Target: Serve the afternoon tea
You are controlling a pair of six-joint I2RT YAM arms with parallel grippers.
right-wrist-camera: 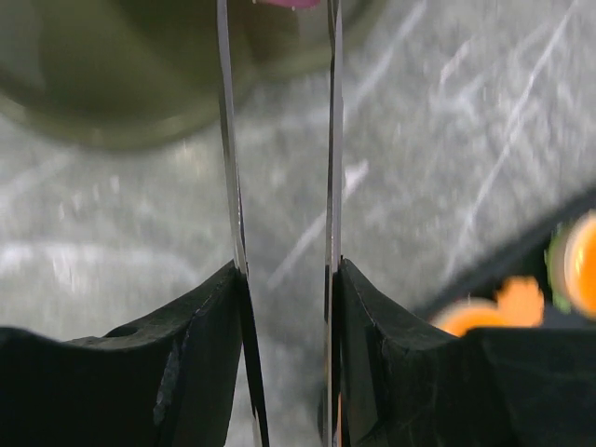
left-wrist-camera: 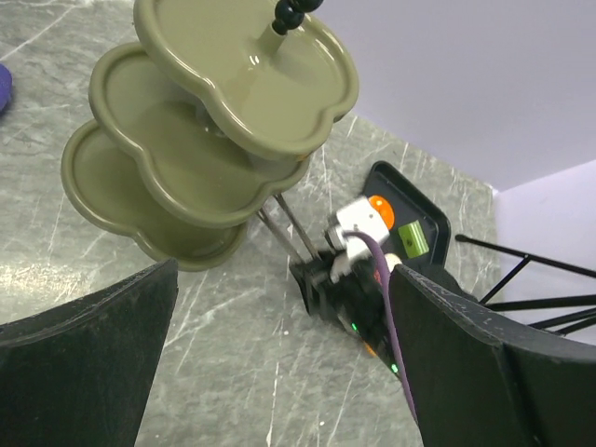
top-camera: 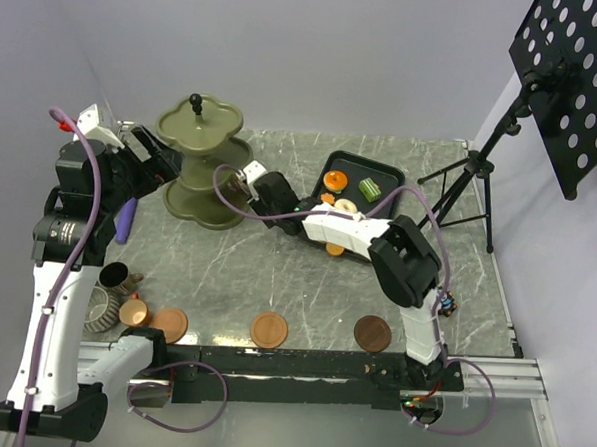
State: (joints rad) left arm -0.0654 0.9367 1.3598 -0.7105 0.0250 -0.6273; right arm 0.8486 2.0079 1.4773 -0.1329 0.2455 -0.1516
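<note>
The olive-green three-tier stand [top-camera: 197, 158] stands at the back left; it also shows in the left wrist view [left-wrist-camera: 214, 121]. My right gripper [top-camera: 263, 190] [right-wrist-camera: 287, 275] is shut on the metal tongs [right-wrist-camera: 227, 140], which reach to the stand's lowest tier. A pink pastry [right-wrist-camera: 291, 2] shows between the tong tips over that tier. My left gripper [top-camera: 160, 159] [left-wrist-camera: 279, 307] is open and empty, raised beside the stand's left. Orange [top-camera: 335, 180], green [top-camera: 369, 189] and cream [top-camera: 345, 207] pastries lie on the black tray [top-camera: 391, 174].
The dark cup [top-camera: 116, 275], striped grey cup [top-camera: 101, 309] and copper cup [top-camera: 134, 312] stand at the front left. Three brown saucers [top-camera: 269, 330] lie along the front edge. A purple object [top-camera: 127, 220] lies left of the stand. A tripod [top-camera: 471, 177] stands right.
</note>
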